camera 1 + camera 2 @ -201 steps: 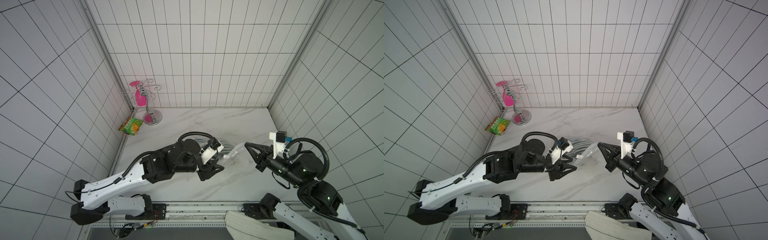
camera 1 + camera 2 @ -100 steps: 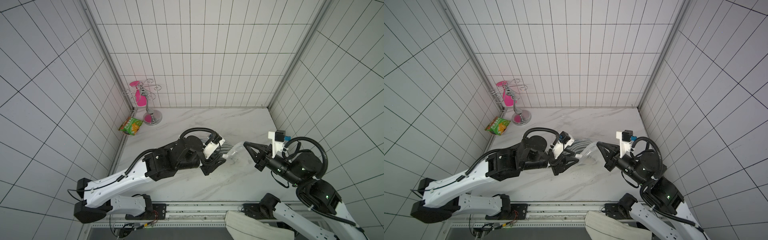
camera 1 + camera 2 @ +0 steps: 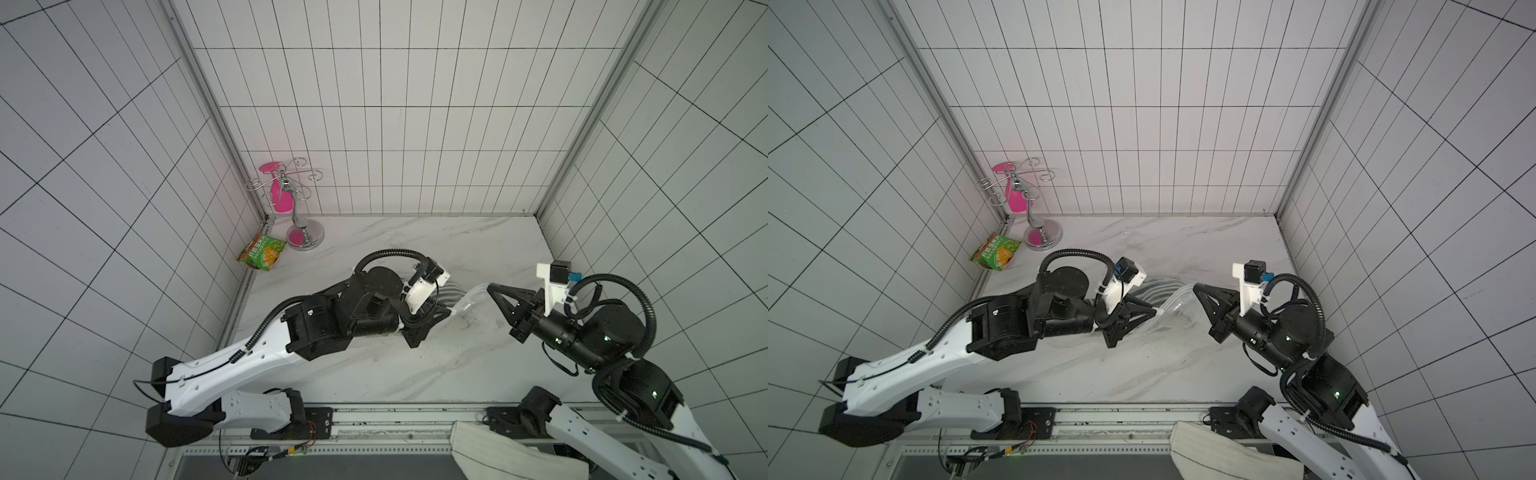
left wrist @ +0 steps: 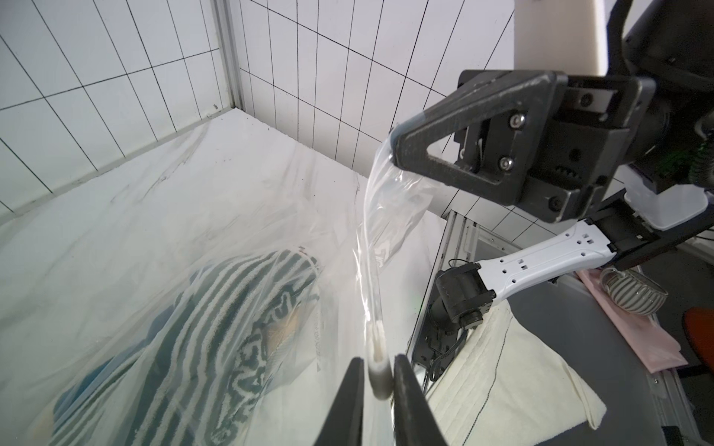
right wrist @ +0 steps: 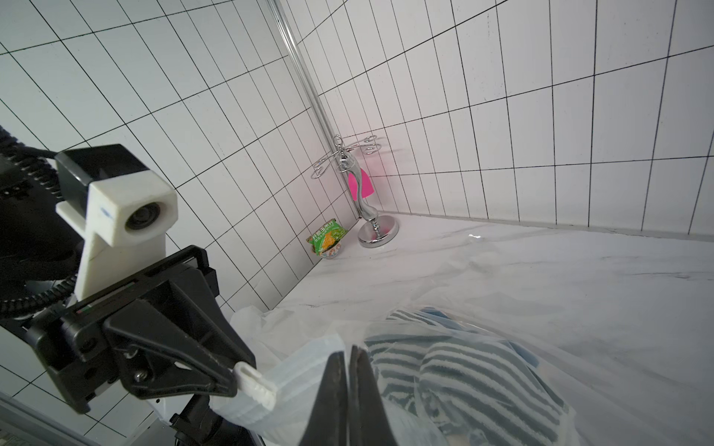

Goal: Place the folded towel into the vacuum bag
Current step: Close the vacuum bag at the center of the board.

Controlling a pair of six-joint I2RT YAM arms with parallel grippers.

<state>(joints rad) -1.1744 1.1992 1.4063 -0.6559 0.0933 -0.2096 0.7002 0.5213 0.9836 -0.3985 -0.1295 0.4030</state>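
Note:
The vacuum bag [image 4: 232, 208] lies crinkled and transparent on the marble table, also seen as the bag [image 5: 502, 293]. The folded towel [image 4: 232, 328], striped dark teal and white, lies inside it; the towel [image 5: 463, 370] shows through the plastic, and part of the towel [image 3: 449, 293] [image 3: 1158, 286] shows in both top views. My left gripper [image 4: 378, 357] [image 3: 451, 311] [image 3: 1156, 309] is closing on the white slider clip [image 4: 379, 370] [image 5: 255, 380] of the zip-seal strip. My right gripper [image 5: 349, 351] [image 3: 489, 286] [image 3: 1195, 286] is shut on the bag's edge and holds it lifted.
A green snack packet [image 3: 262, 251] leans in the far left corner beside a chrome stand [image 3: 305, 232] with a pink piece on it. A cream cloth [image 3: 511, 459] hangs off the front rail. Tiled walls close three sides.
My left gripper has moved up slightly at the bag's seal strip and nearly closed on the slider clip. The right gripper has kept its hold in place.

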